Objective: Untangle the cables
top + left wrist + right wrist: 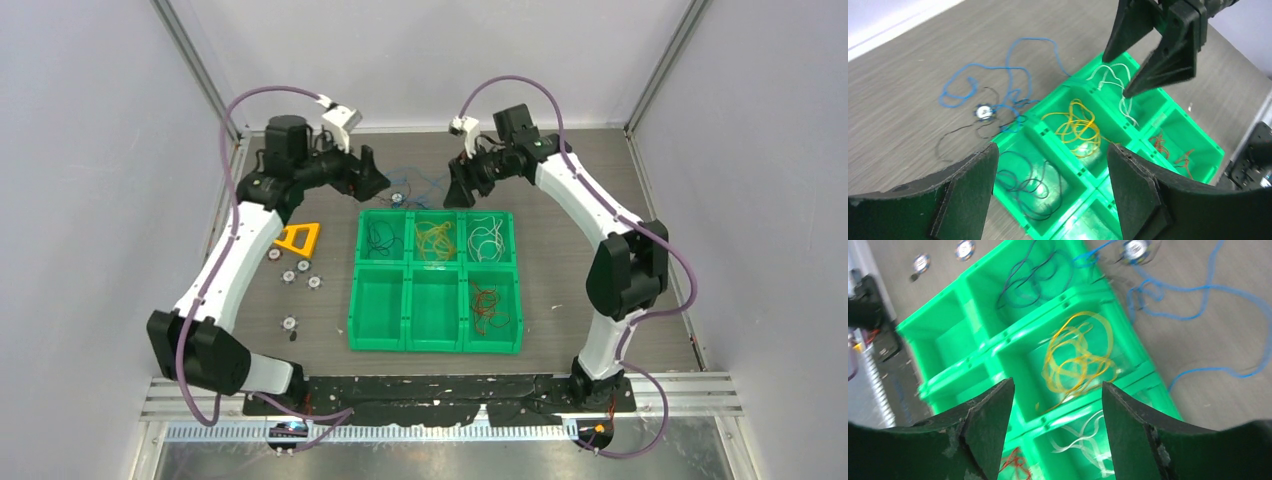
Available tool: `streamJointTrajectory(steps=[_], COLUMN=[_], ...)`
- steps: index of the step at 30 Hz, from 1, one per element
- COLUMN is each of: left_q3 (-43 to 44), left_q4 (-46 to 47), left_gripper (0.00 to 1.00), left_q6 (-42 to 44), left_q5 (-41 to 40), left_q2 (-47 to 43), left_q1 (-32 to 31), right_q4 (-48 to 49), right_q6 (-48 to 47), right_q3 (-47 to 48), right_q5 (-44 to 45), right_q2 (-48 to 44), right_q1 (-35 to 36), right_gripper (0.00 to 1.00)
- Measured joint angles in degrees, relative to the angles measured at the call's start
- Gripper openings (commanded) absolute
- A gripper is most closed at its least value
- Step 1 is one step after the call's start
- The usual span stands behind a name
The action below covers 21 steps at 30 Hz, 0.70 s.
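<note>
You have a blue cable [988,66] sprawled in loose loops on the table [908,75] just beyond the green tray [436,345], tangled with a thin black strand [955,132] around a small round disc [983,112]; inside the tray, dark cables [382,236] sit in the far-left compartment, yellow ones [434,240] in the far-middle, white ones [488,238] in the far-right, red ones [490,305] in the near-right; more discs [300,272] and an orange triangle [300,238] lie left of the tray; your left gripper [1052,150] and right gripper [1058,384] hover near the tray's far edge, both with fingers spread, gripping nothing
</note>
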Motion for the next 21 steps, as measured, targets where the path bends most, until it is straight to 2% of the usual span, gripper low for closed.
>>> streamJointTrajectory(steps=[7, 13, 16, 21], left_q3=[-2.9, -6.5, -8.6, -10.8], left_q4=[-4.4, -7.7, -8.2, -8.2], left_gripper=[0.82, 0.82, 0.82, 0.81], left_q6=[2.7, 5.5, 6.1, 6.0], left_q5=[-2.7, -6.4, -7.8, -9.6], left_q2=[-6.2, -10.3, -12.7, -14.6], left_q1=[7.6, 10.4, 10.6, 10.6], right_q4=[2.0, 1.9, 2.2, 6.8], right_q6=[-0.3, -4.7, -6.2, -7.6], right_q3=[20.4, 36.8, 39.4, 37.2], right_q5=[14.7, 22.0, 23.1, 26.8], right_q2=[15.3, 31.8, 36.1, 37.8], right_q1=[1.8, 4.3, 6.6, 9.4], right_gripper=[0.84, 0.93, 0.94, 0.92])
